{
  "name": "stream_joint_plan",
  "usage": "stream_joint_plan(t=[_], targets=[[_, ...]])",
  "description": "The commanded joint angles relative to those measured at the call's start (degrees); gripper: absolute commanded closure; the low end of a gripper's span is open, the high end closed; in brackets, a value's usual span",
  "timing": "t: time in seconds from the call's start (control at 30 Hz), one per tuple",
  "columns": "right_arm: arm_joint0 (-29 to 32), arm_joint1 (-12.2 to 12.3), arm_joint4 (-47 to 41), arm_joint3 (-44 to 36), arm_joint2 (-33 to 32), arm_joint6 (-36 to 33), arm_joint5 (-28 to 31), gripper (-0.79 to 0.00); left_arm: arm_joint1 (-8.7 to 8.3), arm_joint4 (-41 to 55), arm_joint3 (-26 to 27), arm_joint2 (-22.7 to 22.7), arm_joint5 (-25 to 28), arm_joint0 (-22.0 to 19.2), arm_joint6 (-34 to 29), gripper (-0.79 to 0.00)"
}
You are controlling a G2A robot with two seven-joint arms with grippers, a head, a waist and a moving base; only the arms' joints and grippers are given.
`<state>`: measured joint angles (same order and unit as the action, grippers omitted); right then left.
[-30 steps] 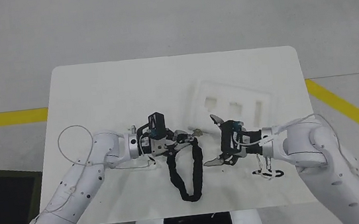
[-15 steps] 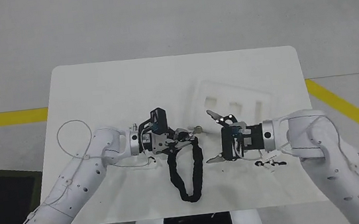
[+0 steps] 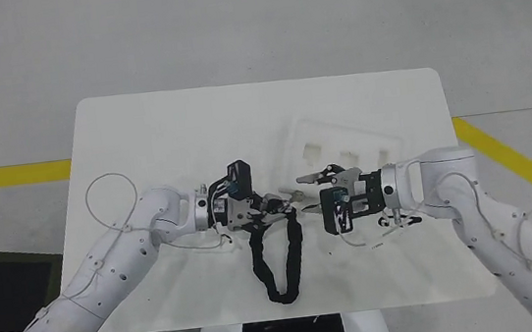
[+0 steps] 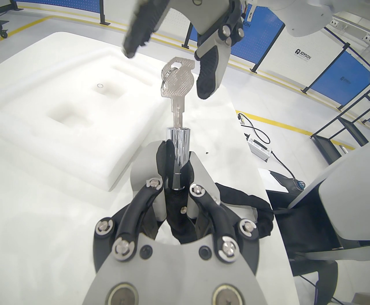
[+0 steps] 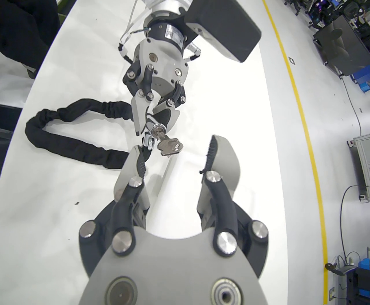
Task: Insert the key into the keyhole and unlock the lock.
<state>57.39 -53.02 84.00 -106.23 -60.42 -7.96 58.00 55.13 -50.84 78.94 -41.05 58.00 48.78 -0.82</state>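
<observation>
- My left pincer is clamped on the lock, centre frame in the top view.
- The key sits in its keyhole.
- My right pincer gapes wide; I should grip the key's head squarely, then twist.

A white table carries a white foam tray right of centre and a black fabric-covered chain loop at lower centre.

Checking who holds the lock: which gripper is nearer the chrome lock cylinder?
Left. The left gripper is shut on the lock cylinder itself; the right gripper is open out by the head of the key, clear of the cylinder.
</observation>
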Motion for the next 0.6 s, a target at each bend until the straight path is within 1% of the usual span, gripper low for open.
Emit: stream_joint_plan(t=[0.0,0.07,0.2,0.37,0.53,0.57], targets=[[-0.7,0.6,1.1,-0.1,0.8,0.6,0.0,-0.342,-0.20,0.2,0.0,0.4,0.0,-0.3,0.1,0.000],[-1.5,1.1,1.5,0.0,1.5,1.7,0.0,-0.363,-0.37,0.4,0.1,0.8,0.0,-0.5,0.2,0.000],[-2.8,1.8,2.0,0.2,2.2,3.4,0.0,-0.363,-0.59,0.9,0.2,1.8,0.0,-1.1,0.3,0.000],[-3.8,2.2,3.3,0.0,3.5,4.6,0.0,-0.326,-0.71,1.2,0.2,3.1,0.0,-1.7,0.3,0.000],[-5.1,2.3,4.0,0.3,5.7,5.1,0.0,-0.311,-0.71,1.6,-0.1,4.2,0.0,-2.4,0.5,0.000],[-5.3,2.3,4.0,0.4,6.0,5.2,0.0,-0.289,-0.71,1.7,-0.1,4.4,0.0,-2.6,0.6,0.000]])
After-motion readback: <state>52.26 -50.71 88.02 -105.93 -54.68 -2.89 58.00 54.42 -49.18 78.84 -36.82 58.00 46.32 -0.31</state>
